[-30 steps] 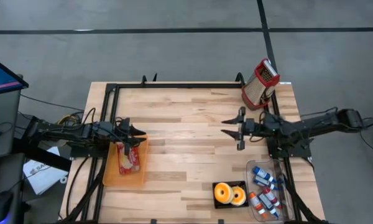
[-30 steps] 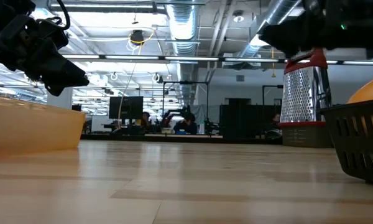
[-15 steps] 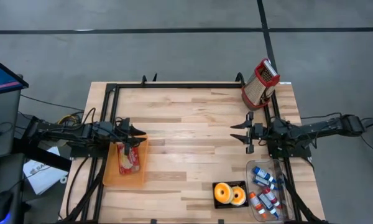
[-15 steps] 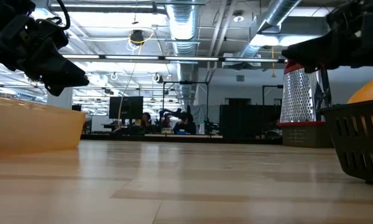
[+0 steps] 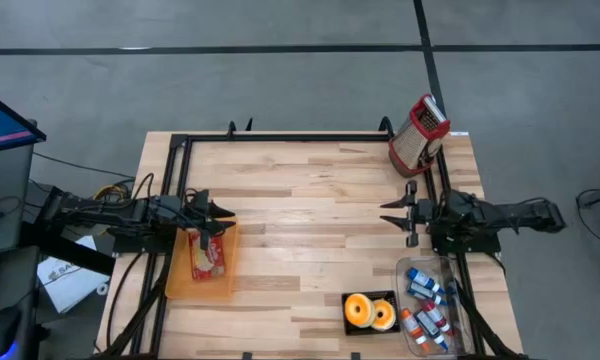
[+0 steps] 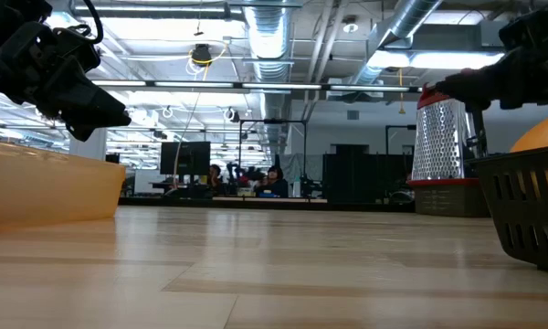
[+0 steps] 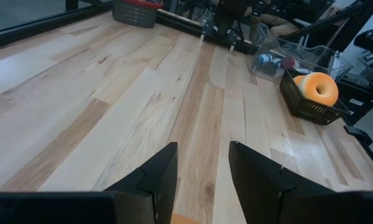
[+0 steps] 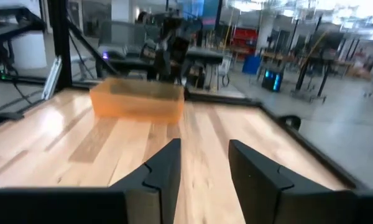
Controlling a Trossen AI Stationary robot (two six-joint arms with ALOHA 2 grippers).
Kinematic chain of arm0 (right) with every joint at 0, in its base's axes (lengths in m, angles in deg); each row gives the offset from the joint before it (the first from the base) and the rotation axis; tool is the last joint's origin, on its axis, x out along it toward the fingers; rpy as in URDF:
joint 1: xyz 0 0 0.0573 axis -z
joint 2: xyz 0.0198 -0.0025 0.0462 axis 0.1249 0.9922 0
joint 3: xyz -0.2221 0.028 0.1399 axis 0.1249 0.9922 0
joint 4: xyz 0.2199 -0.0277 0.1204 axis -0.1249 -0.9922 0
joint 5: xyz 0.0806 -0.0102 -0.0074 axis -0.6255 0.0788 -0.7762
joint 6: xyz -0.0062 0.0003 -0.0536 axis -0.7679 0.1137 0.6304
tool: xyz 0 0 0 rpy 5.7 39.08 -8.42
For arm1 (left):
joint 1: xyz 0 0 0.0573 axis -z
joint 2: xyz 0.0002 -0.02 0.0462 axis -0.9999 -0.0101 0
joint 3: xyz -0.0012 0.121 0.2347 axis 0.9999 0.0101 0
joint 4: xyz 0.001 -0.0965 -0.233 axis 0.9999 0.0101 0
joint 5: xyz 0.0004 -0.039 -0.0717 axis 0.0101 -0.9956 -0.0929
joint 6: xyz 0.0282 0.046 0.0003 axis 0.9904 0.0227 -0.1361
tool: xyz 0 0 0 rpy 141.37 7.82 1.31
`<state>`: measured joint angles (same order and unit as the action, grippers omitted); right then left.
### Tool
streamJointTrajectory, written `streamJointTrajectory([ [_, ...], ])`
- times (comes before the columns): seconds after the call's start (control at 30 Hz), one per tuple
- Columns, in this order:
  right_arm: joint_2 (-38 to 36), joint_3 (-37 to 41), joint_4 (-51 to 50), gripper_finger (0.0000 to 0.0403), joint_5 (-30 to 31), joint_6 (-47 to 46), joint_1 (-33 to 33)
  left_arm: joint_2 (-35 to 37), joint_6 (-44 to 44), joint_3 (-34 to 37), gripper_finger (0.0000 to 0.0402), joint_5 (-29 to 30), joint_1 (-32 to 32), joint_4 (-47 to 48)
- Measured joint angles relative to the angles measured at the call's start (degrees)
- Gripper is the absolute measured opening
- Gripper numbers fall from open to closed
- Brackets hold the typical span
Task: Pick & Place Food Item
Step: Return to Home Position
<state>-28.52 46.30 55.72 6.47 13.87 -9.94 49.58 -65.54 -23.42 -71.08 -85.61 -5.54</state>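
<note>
An orange tray [image 5: 202,285] sits by the table's left edge with a red and pale food item [image 5: 206,256] lying in it. My left gripper [image 5: 223,220] is open and hovers over the tray's far end, above the food; the left wrist view shows its gripper [image 7: 202,149] touching nothing. My right gripper [image 5: 392,214] is open and empty near the table's right edge, pointing left; its wrist view shows the gripper [image 8: 204,146] facing the tray [image 8: 137,99]. Two orange donuts [image 5: 370,312] lie in a black basket [image 5: 390,297] at the near right.
A red-topped metal grater [image 5: 418,135] stands at the far right corner. A clear bin of small bottles [image 5: 428,305] sits at the near right corner, beside the basket. Bare wood spans the table's middle [image 5: 300,240]. A black frame [image 5: 280,138] runs along the far edge.
My right arm has drawn back toward the table's right edge, its gripper sliding rightward from the middle while staying open and empty. My left gripper, the tray and the food item have kept still.
</note>
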Motion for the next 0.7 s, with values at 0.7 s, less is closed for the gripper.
streamJointTrajectory([
  [0.7,-3.38,0.00,5.17,0.0126,0.04,0.12,0.26,0.01,0.01,-0.04,0.0140,-0.01,0.02,-1.47],
])
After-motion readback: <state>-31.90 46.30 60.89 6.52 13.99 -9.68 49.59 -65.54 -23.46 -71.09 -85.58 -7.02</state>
